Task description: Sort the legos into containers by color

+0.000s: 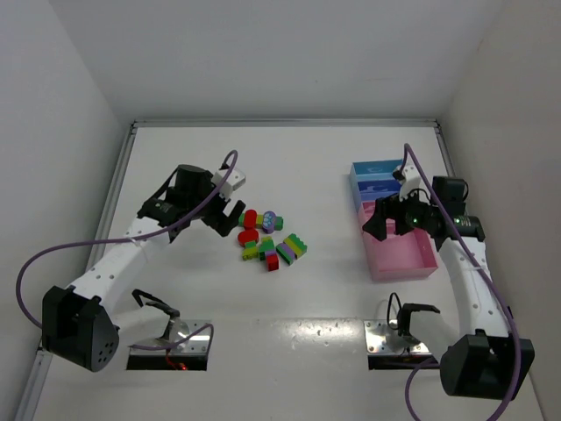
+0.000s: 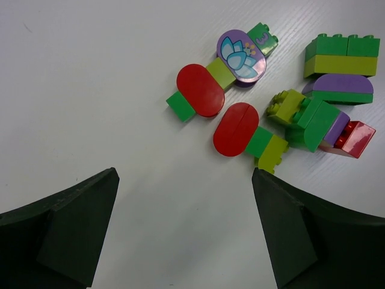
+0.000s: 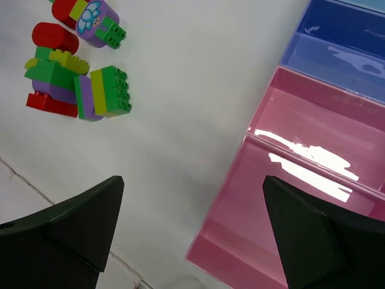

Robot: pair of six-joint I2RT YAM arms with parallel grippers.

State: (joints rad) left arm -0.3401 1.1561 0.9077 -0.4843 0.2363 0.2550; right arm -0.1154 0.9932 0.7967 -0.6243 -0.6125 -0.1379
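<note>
Legos (image 1: 270, 239): lay in one loose heap near the middle of the worktop (image 1: 316, 167), with red, green, yellow-green and purple pieces mixed and touching.
Nearest piece: a red oval-topped brick (image 2: 200, 90), lying at the heap's edge closest to the left arm and touching green pieces; a second red one lay just beside it.
Containers (image 1: 401, 254): stood in a row on the right side, well apart from the heap, pink trays nearer and blue trays (image 1: 375, 171) beyond; showed no brick in the parts visible.
Left pincer (image 1: 230, 219): stood wide, held nothing, and hovered just beside the heap's left edge, aimed down at the red pieces.
Right pincer (image 1: 387, 224): also wide and unladen; hung at the left rim of the pink trays, well apart from the heap.
Step in hand: judged as the approach for a first pick, with nothing sorted yet.
Next move: probably called for lowering the left pincer astride one outlying red brick and narrowing on it alone; touching neighbours risked being dragged or scattered.
</note>
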